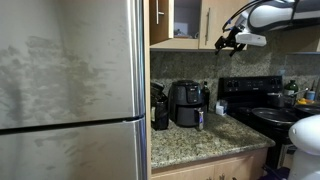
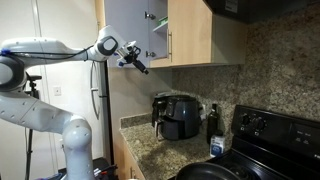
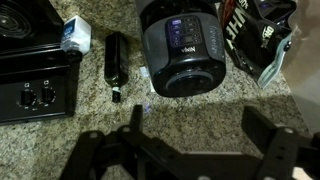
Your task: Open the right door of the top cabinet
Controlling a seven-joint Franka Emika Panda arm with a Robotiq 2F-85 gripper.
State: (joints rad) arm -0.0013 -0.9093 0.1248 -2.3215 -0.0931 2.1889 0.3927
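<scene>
The air fryer sits on the counter, between the fridge and the stove. The cabinet hangs above it.

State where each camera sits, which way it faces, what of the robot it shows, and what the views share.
Exterior view: beside the fridge, facing along the counter toward the stove; shows the arm and gripper at the top cabinet.
Exterior view: on the stove side, facing back across the counter; shows the whole arm at left, gripper by the cabinet.
Wrist view: looks down at the counter; shows the open gripper.
Shared: all three show the air fryer.
</scene>
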